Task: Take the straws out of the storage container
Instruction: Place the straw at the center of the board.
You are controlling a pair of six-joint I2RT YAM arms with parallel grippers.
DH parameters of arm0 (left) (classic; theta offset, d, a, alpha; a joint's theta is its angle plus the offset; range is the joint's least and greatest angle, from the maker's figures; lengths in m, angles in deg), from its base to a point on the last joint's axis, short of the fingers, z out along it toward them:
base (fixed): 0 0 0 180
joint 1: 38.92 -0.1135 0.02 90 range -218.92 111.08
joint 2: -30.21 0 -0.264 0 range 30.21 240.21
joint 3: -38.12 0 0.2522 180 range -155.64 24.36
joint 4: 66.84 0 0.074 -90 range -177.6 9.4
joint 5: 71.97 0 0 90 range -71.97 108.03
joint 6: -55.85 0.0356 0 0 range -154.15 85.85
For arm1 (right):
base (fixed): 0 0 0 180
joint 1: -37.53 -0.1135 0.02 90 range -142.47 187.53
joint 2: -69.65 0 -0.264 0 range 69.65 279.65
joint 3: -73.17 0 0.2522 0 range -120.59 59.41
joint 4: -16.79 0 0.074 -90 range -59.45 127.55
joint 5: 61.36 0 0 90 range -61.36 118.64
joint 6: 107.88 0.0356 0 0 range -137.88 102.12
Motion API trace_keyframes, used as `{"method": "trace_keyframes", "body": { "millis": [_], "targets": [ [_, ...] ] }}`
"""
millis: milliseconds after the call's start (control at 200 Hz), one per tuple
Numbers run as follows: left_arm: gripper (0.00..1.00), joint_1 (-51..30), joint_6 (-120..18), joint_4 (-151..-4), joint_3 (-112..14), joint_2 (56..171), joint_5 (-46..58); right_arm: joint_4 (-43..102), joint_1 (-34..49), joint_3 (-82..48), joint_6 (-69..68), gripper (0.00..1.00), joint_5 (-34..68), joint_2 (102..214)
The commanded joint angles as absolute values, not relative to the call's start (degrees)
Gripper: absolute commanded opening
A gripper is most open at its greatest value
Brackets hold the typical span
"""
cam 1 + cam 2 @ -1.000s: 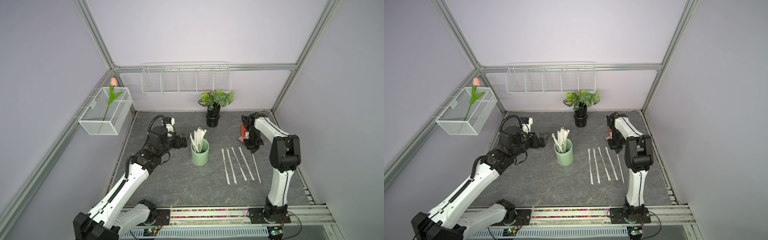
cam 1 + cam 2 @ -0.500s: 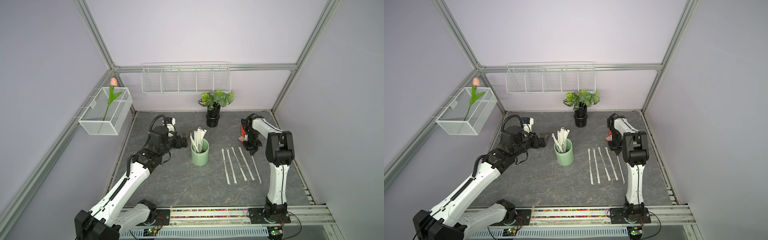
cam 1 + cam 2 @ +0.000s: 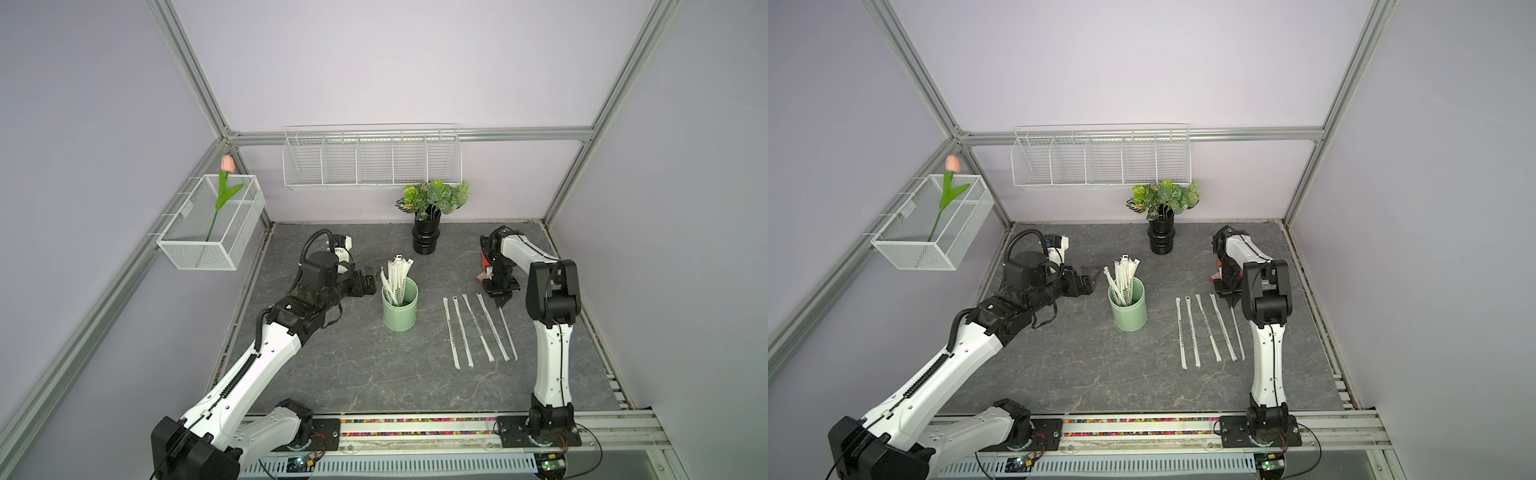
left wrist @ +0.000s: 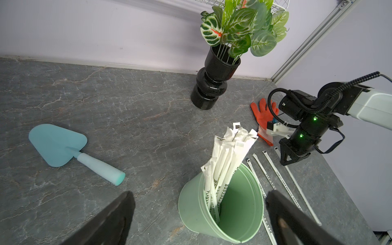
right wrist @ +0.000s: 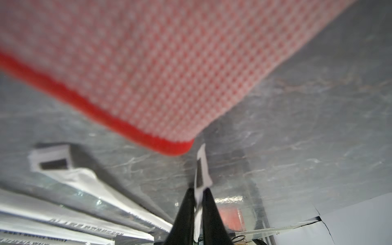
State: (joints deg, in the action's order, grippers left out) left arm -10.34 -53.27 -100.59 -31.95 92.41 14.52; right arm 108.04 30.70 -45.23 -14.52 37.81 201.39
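**Straws partly unloaded, one pinched at its tip**

Lilac walls, aluminium frame, grey veined desk (image 3: 353, 374) below. On the back wall, a white wire rack (image 3: 370, 162); on the side wall, a mesh basket (image 3: 208, 245) with a pink tulip (image 3: 227, 164).

Left gripper (image 3: 374, 277): spread wide, holding nothing, levelled at the tops of the bundled straws (image 3: 397, 278). Too close to those tops to tell touching from apart.

Just ahead of and slightly below that gripper: the mint-green storage container (image 3: 400, 318), upright on the desk, with the bundle leaning out of it toward the left gripper.

Near the left gripper, seen only from its wrist camera: a pale blue trowel (image 4: 61, 146), flat on the desk.

Right gripper (image 3: 502, 300): pointed down at the desk and closed on the printed end of a single straw (image 5: 202, 167), the wrapper tip sticking out past the black fingers (image 5: 186, 210).

Beside that straw, on the container's side of the right gripper: four laid-out straws (image 3: 473, 328) in a near-parallel row on the desk, well apart from the container.

Right behind the right gripper, toward the back wall: a red glove (image 4: 264, 112), its knit cuff filling the right wrist view.

Farther back, between the two grippers: a black ribbed vase (image 3: 425, 239) with green leaves.
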Motion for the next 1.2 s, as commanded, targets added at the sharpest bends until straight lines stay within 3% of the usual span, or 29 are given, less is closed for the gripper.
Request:
{"method": "trace_keyframes", "body": {
  "millis": [0, 515, 850, 1030, 1195],
  "targets": [
    [1.0, -10.1, -53.8, -100.0, -32.6, 92.5, 14.0, 109.3, 31.0, -46.2, -15.1, 0.14, 37.8, 202.2],
    [1.0, -10.0, -53.8, -100.0, -32.6, 92.5, 13.8, 110.4, 31.1, -46.1, -14.7, 0.2, 38.3, 199.0],
    [1.0, -10.0, -54.0, -99.8, -32.6, 92.4, 13.6, 112.2, 29.7, -46.2, -13.8, 0.25, 39.4, 190.9],
    [1.0, -10.1, -54.0, -99.8, -32.6, 92.2, 13.8, 109.8, 26.1, -46.0, -13.1, 0.25, 37.1, 182.7],
    [1.0, -10.0, -53.9, -99.7, -32.4, 91.7, 14.3, 98.1, 16.1, -41.3, -11.0, 0.28, 34.7, 172.0]
  ]
}}
